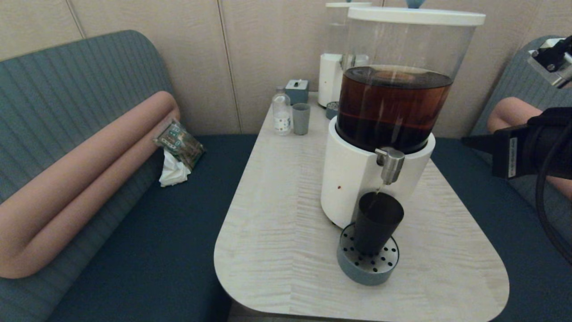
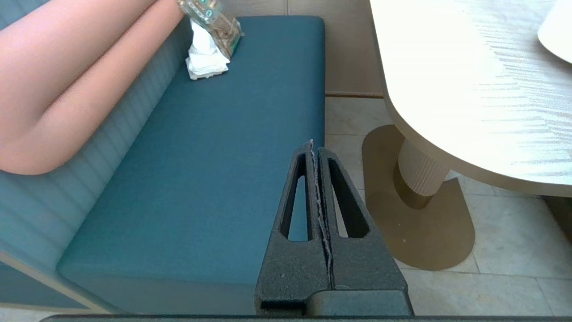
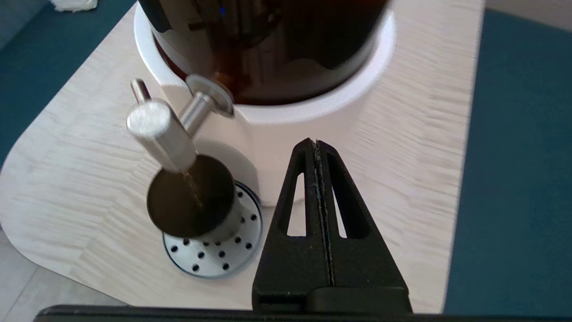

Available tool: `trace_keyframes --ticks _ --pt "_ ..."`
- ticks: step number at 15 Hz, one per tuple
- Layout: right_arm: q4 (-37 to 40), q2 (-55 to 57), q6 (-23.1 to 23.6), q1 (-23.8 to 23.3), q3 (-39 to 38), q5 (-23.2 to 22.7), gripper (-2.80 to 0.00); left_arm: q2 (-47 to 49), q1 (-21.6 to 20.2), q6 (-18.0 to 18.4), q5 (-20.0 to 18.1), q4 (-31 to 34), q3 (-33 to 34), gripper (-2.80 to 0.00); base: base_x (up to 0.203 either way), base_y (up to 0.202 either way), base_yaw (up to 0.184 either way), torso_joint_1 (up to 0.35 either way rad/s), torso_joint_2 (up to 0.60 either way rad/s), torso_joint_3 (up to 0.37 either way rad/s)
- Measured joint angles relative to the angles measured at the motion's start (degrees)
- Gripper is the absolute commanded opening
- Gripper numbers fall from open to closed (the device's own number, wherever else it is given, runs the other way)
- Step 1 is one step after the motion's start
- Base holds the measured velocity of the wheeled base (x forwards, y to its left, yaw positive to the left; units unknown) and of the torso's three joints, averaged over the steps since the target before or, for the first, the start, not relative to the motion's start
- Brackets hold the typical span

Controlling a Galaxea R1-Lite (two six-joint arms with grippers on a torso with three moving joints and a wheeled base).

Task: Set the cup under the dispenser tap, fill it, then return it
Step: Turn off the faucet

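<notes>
Cup (image 1: 376, 223): upright on perforated drip tray (image 1: 367, 264), directly under dispenser tap (image 1: 390, 164); thin brown stream entering
Right gripper (image 3: 316, 145): fingers pressed together, empty, beside dispenser base
Left gripper (image 2: 314, 150): fingers together, empty, off the worktop (image 1: 286, 223)

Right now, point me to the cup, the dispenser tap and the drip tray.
cup (image 1: 376, 226): head view, on its dark side wall.
dispenser tap (image 1: 392, 166): head view, on the steel spout body.
drip tray (image 1: 363, 273): head view, on its grey front rim.
</notes>
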State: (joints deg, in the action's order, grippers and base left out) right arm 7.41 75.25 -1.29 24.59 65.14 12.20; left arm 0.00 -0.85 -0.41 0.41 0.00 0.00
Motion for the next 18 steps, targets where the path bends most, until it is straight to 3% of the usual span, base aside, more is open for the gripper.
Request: trace_keyframes --ticks 4,10,18 --pt "0.25 -3.86 0.03 -0.37 -1.83 2.83 -2.8 0.0 0.0 0.0 0.02 0.0 0.0 -2.8 0.0 0.0 0.0 0.0 0.0 0.0" --pt "0.19 -7.49 -0.19 -0.85 -4.41 3.13 -2.8 0.0 0.0 -0.02 0.0 0.0 0.0 -2.8 0.0 0.0 0.0 0.0 0.0 0.0" --pt "0.2 -18.77 -1.84 -6.28 -8.66 2.87 -2.8 0.0 0.0 -0.02 0.0 0.0 0.0 -2.8 0.0 0.0 0.0 0.0 0.0 0.0"
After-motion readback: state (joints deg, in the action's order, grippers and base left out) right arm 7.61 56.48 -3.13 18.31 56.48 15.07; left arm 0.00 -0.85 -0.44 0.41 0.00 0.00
